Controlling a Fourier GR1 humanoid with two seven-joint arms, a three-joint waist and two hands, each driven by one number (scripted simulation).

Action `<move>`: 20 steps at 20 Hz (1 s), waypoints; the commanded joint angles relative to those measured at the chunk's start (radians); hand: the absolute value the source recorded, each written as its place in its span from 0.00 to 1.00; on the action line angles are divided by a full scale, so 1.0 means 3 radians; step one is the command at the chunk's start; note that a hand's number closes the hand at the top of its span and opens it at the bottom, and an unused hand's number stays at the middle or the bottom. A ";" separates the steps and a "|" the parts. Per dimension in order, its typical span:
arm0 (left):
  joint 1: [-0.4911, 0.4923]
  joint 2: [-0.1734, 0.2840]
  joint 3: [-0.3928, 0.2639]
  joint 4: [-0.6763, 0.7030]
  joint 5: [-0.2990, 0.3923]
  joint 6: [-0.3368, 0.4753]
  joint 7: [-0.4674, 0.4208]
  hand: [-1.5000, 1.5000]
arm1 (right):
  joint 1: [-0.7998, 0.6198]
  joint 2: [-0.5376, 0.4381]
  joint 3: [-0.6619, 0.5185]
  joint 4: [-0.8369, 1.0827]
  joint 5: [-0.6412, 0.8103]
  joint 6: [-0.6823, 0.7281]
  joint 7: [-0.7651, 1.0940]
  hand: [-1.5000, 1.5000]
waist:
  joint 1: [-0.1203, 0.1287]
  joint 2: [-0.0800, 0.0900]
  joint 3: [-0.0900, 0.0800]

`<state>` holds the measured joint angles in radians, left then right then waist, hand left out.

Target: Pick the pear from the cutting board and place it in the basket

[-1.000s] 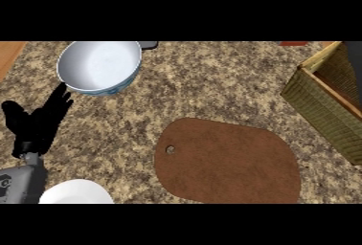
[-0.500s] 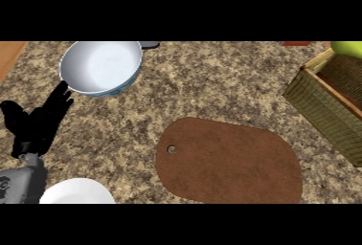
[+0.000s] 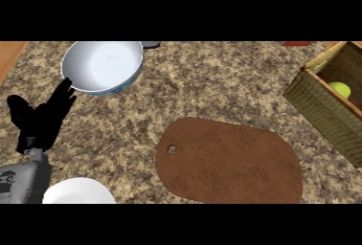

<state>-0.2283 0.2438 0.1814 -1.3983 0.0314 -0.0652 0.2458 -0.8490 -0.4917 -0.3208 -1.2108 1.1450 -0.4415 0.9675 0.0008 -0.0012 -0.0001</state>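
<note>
— Wicker basket at the right edge; pear lies inside it, by the near wall. Board bare.

— Hands?

— My left hand rests at the left, fingers straight, holding nothing, just near of the pot. Right hand not in view.

— So what's left?

— Little, I judge. Best done by keeping clear of the basket so the pear stays put. Plate sits near-left.

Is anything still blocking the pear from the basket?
Nothing visible does. The pear already lies inside the basket, and the cutting board is bare. The left hand rests open at the left.
</note>
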 commanded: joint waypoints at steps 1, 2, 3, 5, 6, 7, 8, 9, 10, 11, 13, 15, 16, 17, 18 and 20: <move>0.0024 -0.0014 -0.0027 0.0011 -0.0039 0.0008 -0.0035 0.50 | 0.0121 0.0028 -0.0240 -0.0264 0.0051 -0.0517 0.0195 0.00 | -0.0024 -0.0002 0.0001; 0.0040 0.0029 0.0043 0.0058 0.0004 -0.0015 -0.0052 0.50 | 0.0034 -0.0055 -0.0356 -0.0318 -0.0026 -0.0473 0.0211 0.00 | -0.0027 -0.0004 0.0001; 0.0130 0.0003 0.0008 -0.0058 0.0019 -0.0038 -0.0026 0.50 | 0.0005 -0.0032 -0.0389 -0.0378 0.0065 -0.0529 0.0310 0.00 | -0.0002 -0.0010 0.0001; 0.0112 0.0043 0.0087 0.0081 0.0058 -0.0078 -0.0157 0.50 | 0.0125 -0.0046 -0.0544 -0.0695 -0.0038 -0.0559 0.0301 0.00 | -0.0061 -0.0015 -0.0001; 0.0152 0.0116 0.0140 -0.0021 0.0095 -0.0099 -0.0072 0.50 | 0.0369 -0.0018 -0.0663 -0.0939 -0.0117 -0.0516 0.0330 0.00 | -0.0101 -0.0038 0.0002; 0.0190 0.0169 0.0169 0.0024 0.0102 -0.0151 -0.0115 0.50 | 0.0495 -0.0032 -0.0714 -0.1193 -0.0231 -0.0423 0.0272 0.00 | -0.0131 -0.0044 0.0001; -0.0039 0.0156 0.0109 0.0002 0.0044 -0.0062 0.0078 0.50 | 0.0464 -0.0056 -0.0762 -0.1280 -0.0228 -0.0339 0.0345 0.00 | -0.0116 -0.0031 0.0001; 0.0083 0.0149 0.0178 0.0102 0.0086 -0.0099 -0.0095 0.50 | 0.0760 -0.0033 -0.0817 -0.1600 -0.0397 -0.0242 0.0246 0.00 | -0.0136 -0.0033 0.0000; 0.0243 0.0047 0.0138 0.0118 0.0082 -0.0100 -0.0211 0.50 | 0.0893 0.0033 -0.0840 -0.1872 -0.0488 0.0008 0.0376 0.00 | -0.0161 -0.0046 -0.0002; 0.0255 -0.0059 0.0035 -0.0146 0.0031 0.0023 -0.0041 0.50 | 0.0896 -0.0089 -0.0933 -0.2031 -0.0634 0.0231 0.0419 0.00 | -0.0154 -0.0061 0.0001; 0.0317 -0.0024 0.0078 -0.0024 0.0004 0.0000 -0.0212 0.50 | 0.1319 0.0034 -0.1079 -0.2416 -0.0977 0.0342 0.0335 0.00 | -0.0196 -0.0057 0.0002; 0.0410 0.0064 0.0127 -0.0137 0.0044 -0.0056 -0.0123 0.50 | 0.1663 0.0097 -0.1127 -0.2734 -0.1121 0.0594 0.0349 0.00 | -0.0159 -0.0055 0.0003; 0.0260 0.0027 0.0118 -0.0055 0.0044 -0.0018 -0.0128 0.50 | 0.1774 0.0113 -0.1188 -0.2869 -0.1307 0.0726 0.0365 0.00 | -0.0201 -0.0052 0.0002; 0.0166 0.0182 0.0240 -0.0037 0.0163 -0.0113 0.0039 0.50 | 0.1886 0.0213 -0.1227 -0.3126 -0.1378 0.0745 0.0422 0.00 | -0.0184 -0.0048 0.0002; 0.0161 0.0118 0.0168 -0.0072 0.0066 -0.0011 0.0061 0.50 | 0.2132 0.0350 -0.1256 -0.3352 -0.1484 0.0775 0.0363 0.00 | -0.0242 -0.0061 0.0005; 0.0161 0.0132 0.0175 0.0029 0.0041 -0.0051 -0.0118 0.50 | 0.2348 0.0219 -0.1609 -0.3508 -0.1897 0.0986 0.0316 0.00 | -0.0202 -0.0040 0.0002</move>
